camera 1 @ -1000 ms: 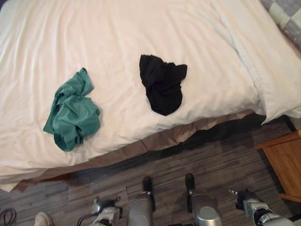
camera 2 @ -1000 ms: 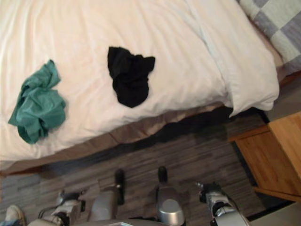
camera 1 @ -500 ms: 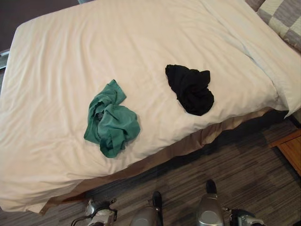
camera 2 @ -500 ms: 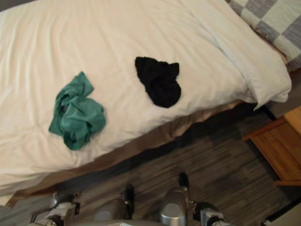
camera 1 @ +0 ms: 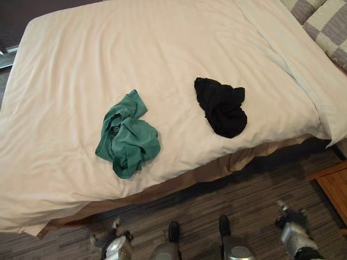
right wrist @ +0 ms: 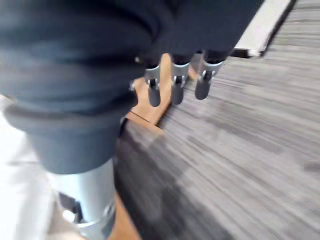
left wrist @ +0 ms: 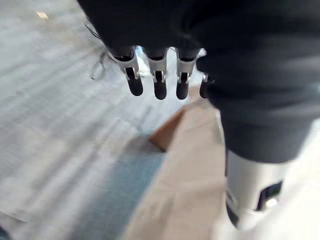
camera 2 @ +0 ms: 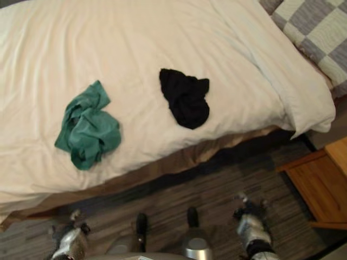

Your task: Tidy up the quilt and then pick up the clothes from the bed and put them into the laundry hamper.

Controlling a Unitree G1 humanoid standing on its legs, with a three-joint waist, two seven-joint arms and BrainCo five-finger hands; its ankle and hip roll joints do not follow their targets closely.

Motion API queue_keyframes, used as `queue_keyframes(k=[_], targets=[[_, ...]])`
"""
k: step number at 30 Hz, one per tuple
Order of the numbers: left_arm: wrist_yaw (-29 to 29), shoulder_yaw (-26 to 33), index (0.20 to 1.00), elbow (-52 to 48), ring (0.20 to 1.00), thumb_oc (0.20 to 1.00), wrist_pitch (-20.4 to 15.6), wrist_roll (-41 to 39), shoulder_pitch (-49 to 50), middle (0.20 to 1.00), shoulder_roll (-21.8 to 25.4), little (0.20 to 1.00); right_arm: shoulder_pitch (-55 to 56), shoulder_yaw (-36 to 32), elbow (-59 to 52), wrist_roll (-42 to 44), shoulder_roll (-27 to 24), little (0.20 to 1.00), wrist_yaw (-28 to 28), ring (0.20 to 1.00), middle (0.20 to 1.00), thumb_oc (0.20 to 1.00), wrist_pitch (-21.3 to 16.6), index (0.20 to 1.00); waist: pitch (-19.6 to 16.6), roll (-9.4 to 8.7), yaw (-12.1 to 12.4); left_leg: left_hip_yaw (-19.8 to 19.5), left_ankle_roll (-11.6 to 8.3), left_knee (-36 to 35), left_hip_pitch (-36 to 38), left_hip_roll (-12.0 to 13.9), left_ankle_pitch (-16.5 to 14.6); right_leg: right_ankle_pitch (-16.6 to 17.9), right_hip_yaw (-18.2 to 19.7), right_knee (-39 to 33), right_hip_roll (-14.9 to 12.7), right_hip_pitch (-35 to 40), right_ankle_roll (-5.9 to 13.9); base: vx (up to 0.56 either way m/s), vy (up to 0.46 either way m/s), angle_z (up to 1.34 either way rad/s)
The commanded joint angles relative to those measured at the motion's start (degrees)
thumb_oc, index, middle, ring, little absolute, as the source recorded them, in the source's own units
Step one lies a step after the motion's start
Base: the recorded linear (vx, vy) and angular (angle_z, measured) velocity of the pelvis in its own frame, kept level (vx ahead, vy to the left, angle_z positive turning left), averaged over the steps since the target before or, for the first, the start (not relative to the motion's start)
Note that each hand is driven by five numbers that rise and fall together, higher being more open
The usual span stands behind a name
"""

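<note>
A white quilt [camera 1: 162,59] lies spread flat over the bed. A crumpled green garment [camera 1: 127,135] rests on it near the front edge, left of centre. A bunched black garment [camera 1: 221,105] lies to its right. My left hand [camera 1: 115,246] hangs low over the floor at the bottom left, well short of the bed. My right hand [camera 1: 293,230] hangs at the bottom right. Both hands hold nothing; the left hand's fingers [left wrist: 160,82] and the right hand's fingers [right wrist: 175,85] hang straight and relaxed in their wrist views.
A checked grey pillow [camera 2: 314,32] sits at the bed's far right corner. A wooden nightstand [camera 2: 320,184] stands on the floor at the right. A brown bed skirt [camera 1: 217,170] runs along the bed's front edge above the dark striped floor [camera 1: 249,195].
The camera has shifted, so the bed and garments sit slightly differently in view. Both hands have swung a little: the right one further right and up, the left one higher.
</note>
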Motion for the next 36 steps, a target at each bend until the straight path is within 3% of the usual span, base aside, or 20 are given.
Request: queue_keyframes(k=[1,3,5,6,8,9,11,14,15,17,20,22,26,30,36], targets=[[9.36,-0.91,1.000,-8.87,1.000,1.000,-13.45,10.67,-3.93,1.000,4.34,1.000,-1.00,-4.21,-8.79,-7.32,-4.30,1.000,-8.09,1.000,1.000,1.000,-4.39,1.000,-0.74,-4.06,0.70,1.19,-0.44,6.06,-2.62,2.11,-5.96,-2.08,1.37,4.32,-2.84,-3.81,2.64,0.00,-0.113,0.14],[13.35,-0.32,1.000,-26.84,1.000,1.000,-13.52,17.12,-2.23,1.000,6.22,1.000,-0.06,-8.19,-22.06,-15.76,-6.29,1.000,-10.01,1.000,1.000,1.000,-0.85,1.000,-0.52,-4.52,0.95,0.47,-0.56,5.98,-3.34,1.93,-5.51,-1.63,1.07,3.64,-2.70,-3.77,2.26,-0.02,-0.083,0.22],[16.48,0.58,1.000,-43.98,1.000,1.000,-8.51,22.08,-1.05,1.000,8.25,1.000,0.06,-10.22,-32.73,-21.44,-7.21,1.000,-9.57,1.000,1.000,1.000,4.04,1.000,-0.53,-4.42,1.16,-0.27,-0.83,5.85,-3.30,1.71,-5.52,-1.91,0.81,3.32,-2.50,-3.14,2.11,0.03,-0.014,0.10],[18.48,1.69,1.000,-56.08,1.000,1.000,-7.11,28.28,-1.58,1.000,11.24,1.000,-1.08,-10.70,-39.86,-25.58,-9.47,1.000,-6.48,1.000,1.000,1.000,6.32,1.000,-1.33,-4.34,1.32,-0.88,-1.15,5.29,-3.41,1.35,-5.20,-2.02,0.80,2.82,-2.31,-2.84,1.92,0.05,0.002,0.07],[18.91,2.08,1.000,-60.61,1.000,1.000,-6.39,32.07,-2.62,1.000,12.91,1.000,-2.42,-10.11,-42.19,-26.87,-11.51,1.000,-3.56,1.000,1.000,1.000,6.70,1.000,-1.93,-4.26,1.48,-1.15,-1.40,4.99,-3.44,1.21,-5.13,-2.28,0.84,2.69,-2.14,-2.65,1.79,0.06,-0.006,0.18],[19.72,2.06,1.000,-63.80,1.000,1.000,-3.47,35.83,-4.80,1.000,15.16,1.000,-4.89,-8.55,-43.45,-27.04,-14.50,1.000,-0.48,1.000,1.000,1.000,7.84,1.000,-2.67,-4.18,1.73,-1.38,-1.73,4.58,-3.26,1.24,-5.05,-2.61,0.83,2.44,-2.05,-2.20,1.66,0.07,-0.014,0.17],[19.76,1.95,1.000,-64.37,1.000,1.000,-1.43,37.48,-6.09,1.000,16.24,1.000,-6.60,-7.43,-43.27,-27.33,-15.94,1.000,0.99,1.000,1.000,1.000,8.55,1.000,-3.06,-4.15,1.91,-1.51,-1.98,4.39,-3.17,1.24,-4.98,-2.82,0.85,2.34,-2.01,-1.94,1.60,0.07,-0.018,0.07],[17.79,-0.36,1.000,-61.64,1.000,1.000,10.36,37.06,-12.76,1.000,21.17,1.000,-15.93,-0.96,-39.76,-29.11,-20.23,1.000,5.61,1.000,1.000,1.000,13.12,1.000,-4.31,-4.12,2.52,-1.66,-2.77,3.69,-2.47,1.50,-4.64,-3.13,0.21,1.61,-2.40,-0.75,1.67,0.16,-0.040,0.03],[17.12,-3.38,1.000,-56.48,1.000,1.000,16.27,36.37,-17.55,1.000,23.41,1.000,-23.99,5.20,-35.86,-30.52,-21.63,1.000,7.74,1.000,1.000,1.000,16.61,1.000,-4.85,-4.08,2.89,-1.58,-3.18,3.49,-2.08,1.90,-4.27,-3.29,-0.10,1.39,-2.77,-0.12,1.82,0.16,-0.048,0.02],[16.37,-5.42,1.000,-50.10,1.000,1.000,19.97,36.05,-21.50,1.000,25.36,1.000,-32.54,11.00,-30.30,-31.56,-23.03,1.000,10.75,1.000,1.000,1.000,19.23,1.000,-4.60,-3.91,3.30,-1.61,-3.60,3.87,-2.12,2.54,-3.88,-3.47,0.18,1.64,-3.05,0.10,1.95,0.17,-0.031,-0.01],[16.56,-8.25,1.000,-40.24,1.000,1.000,18.08,34.27,-26.36,1.000,28.04,1.000,-42.57,16.95,-22.93,-32.06,-24.38,1.000,13.49,1.000,1.000,1.000,19.91,1.000,-2.94,-3.39,3.73,-1.11,-4.10,4.80,-2.84,3.62,-4.18,-3.92,0.22,2.13,-3.76,-0.54,2.26,-0.02,0.001,-0.01],[14.04,-11.32,1.000,-28.54,1.000,1.000,14.33,31.97,-33.96,1.000,30.39,1.000,-55.39,24.64,-12.26,-31.74,-25.28,1.000,14.98,1.000,1.000,1.000,17.35,1.000,0.57,-2.68,4.12,-0.86,-4.70,5.85,-5.85,4.67,-3.61,-3.53,0.86,3.03,-4.09,-3.67,2.63,-0.21,-0.016,-0.01],[11.67,-17.43,1.000,-16.23,1.000,1.000,11.87,30.96,-44.54,1.000,32.28,1.000,-67.68,33.98,-2.96,-28.90,-24.38,1.000,13.84,1.000,1.000,1.000,15.51,1.000,3.86,-2.56,4.09,-0.05,-5.00,6.42,-9.32,5.47,-2.69,-2.37,1.16,2.94,-4.10,-7.05,2.97,-0.19,-0.017,-0.01],[8.04,-25.43,1.000,-5.91,1.000,1.000,12.17,30.01,-55.00,1.000,32.67,1.000,-77.71,43.73,4.17,-26.51,-23.33,1.000,15.67,1.000,1.000,1.000,14.24,1.000,6.94,-3.22,3.39,-0.05,-5.23,7.22,-13.17,6.15,-1.79,-1.06,2.64,3.19,-2.71,-11.10,2.63,-0.08,-0.012,-0.02],[6.79,-33.23,1.000,-1.19,1.000,1.000,14.10,31.93,-61.96,1.000,30.30,1.000,-82.16,50.22,10.26,-25.48,-17.67,1.000,13.39,1.000,1.000,1.000,15.61,1.000,9.98,-4.96,3.50,-0.57,-5.04,9.11,-17.89,6.42,-1.14,0.41,3.20,3.52,-1.43,-15.02,1.94,-0.03,-0.095,-0.06]])
